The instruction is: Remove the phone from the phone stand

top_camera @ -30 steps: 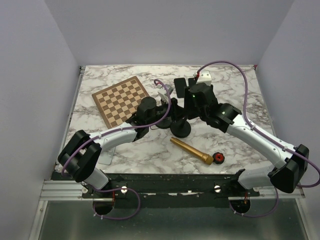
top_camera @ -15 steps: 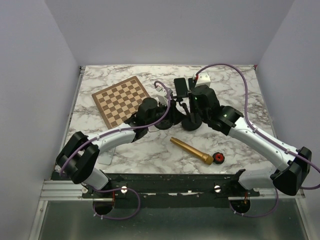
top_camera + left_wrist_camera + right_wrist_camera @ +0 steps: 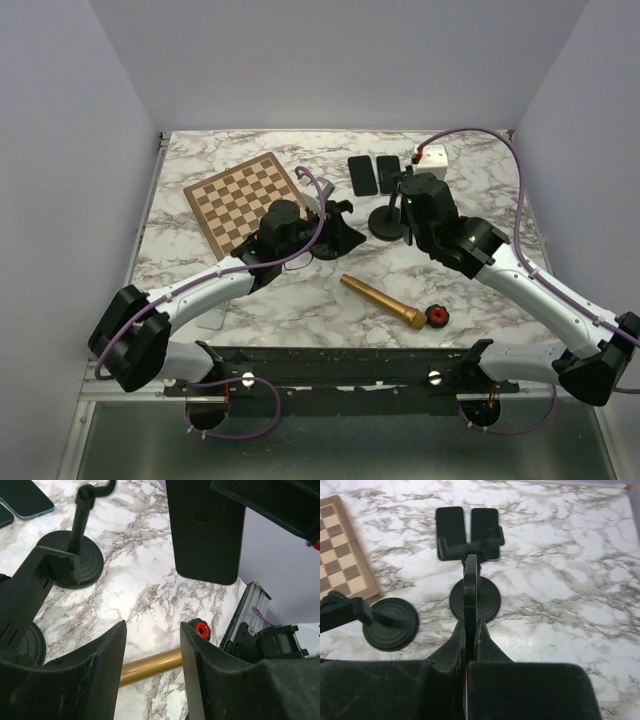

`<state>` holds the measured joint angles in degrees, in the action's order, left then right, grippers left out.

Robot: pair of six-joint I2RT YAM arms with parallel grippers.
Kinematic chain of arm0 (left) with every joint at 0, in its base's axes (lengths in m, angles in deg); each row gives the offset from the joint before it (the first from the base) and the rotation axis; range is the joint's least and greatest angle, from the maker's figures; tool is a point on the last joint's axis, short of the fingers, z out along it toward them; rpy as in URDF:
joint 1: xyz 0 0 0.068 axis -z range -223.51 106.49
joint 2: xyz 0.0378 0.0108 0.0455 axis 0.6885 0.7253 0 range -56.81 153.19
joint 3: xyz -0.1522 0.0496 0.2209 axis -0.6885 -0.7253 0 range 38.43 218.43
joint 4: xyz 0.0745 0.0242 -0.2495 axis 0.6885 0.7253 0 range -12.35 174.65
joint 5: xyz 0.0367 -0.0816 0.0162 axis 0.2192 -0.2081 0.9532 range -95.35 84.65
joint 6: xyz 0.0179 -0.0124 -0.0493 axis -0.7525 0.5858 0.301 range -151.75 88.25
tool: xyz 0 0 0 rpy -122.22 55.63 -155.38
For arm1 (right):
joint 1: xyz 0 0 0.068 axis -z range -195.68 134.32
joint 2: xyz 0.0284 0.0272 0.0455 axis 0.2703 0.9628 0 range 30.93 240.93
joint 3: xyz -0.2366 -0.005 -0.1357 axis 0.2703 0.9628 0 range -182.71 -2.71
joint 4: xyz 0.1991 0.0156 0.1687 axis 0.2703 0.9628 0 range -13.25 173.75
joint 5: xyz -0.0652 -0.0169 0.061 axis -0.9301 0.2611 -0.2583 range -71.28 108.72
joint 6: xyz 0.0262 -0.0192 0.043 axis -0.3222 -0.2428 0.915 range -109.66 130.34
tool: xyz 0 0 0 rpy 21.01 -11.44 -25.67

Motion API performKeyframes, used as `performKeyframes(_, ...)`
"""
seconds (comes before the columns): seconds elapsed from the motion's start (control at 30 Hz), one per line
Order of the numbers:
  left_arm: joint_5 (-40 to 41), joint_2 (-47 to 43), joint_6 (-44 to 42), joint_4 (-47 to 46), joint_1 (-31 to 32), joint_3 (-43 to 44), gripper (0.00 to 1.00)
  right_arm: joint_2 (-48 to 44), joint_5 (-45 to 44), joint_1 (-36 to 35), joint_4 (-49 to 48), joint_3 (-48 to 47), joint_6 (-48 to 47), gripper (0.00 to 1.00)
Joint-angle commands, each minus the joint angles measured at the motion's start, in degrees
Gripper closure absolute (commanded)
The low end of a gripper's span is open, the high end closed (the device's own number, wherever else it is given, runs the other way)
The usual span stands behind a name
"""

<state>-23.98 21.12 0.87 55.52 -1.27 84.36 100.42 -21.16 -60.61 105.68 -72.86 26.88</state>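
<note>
Right claw: the right gripper (image 3: 470,630) is clamped on a thin black phone (image 3: 470,587), one finger against each flat face. From the right wrist the phone shows edge-on and upright.
Phone: the black phone (image 3: 202,530) hangs in the air over the white-and-grey marble table (image 3: 300,300). In the left wrist view its lower edge is free and it stands apart from the stand.
Phone stand: the black round-based phone stand (image 3: 487,600) stands upright on the marble just beyond the held phone. Its cradle arms are up on the post, and its disc base (image 3: 385,225) sits near the right gripper (image 3: 410,195).
Left claw: the left gripper (image 3: 152,630) is spread wide with nothing between its fingers; bare marble shows through the gap.
Second stand: another black stand with a disc base (image 3: 390,622) sits to the left of the first, apart from it and just beside the left gripper (image 3: 335,215).
Flat phones: two dark phones (image 3: 361,175) lie flat and side by side on the marble beyond the phone stand.
Chessboard: a wooden checkered board (image 3: 245,198) lies at the far left of the table.
Gold cylinder: a tapered gold metal cylinder (image 3: 380,301) lies on its side towards the near edge, with a small red-and-black knob (image 3: 437,315) just beside its right end.
White box: a small white box (image 3: 432,155) is mounted on the right arm, at the gripper.
</note>
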Motion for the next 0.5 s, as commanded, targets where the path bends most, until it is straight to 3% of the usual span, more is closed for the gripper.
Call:
performKeyframes(0.0, -1.9, -6.3, -2.2, 4.4, 0.3, 0.1, 0.42, -1.9, -11.7, 0.2, 5.0, -1.9, 2.0, 0.99)
performKeyframes(0.23, 4.2, -14.0, -6.9, 24.9, 0.0, 9.6, 0.28, -2.3, -14.7, 4.4, 7.7, -7.0, 0.5, 0.99)
performKeyframes(0.3, 6.1, -15.5, -8.4, 30.8, -0.4, 13.9, 0.18, -0.3, -12.6, 9.2, 9.0, -8.7, 0.1, 0.99)
performKeyframes(0.47, 10.0, -18.0, -11.8, 40.9, -1.8, 24.3, 0.14, 6.7, -2.3, 23.3, 9.1, -11.2, -1.1, 0.99)
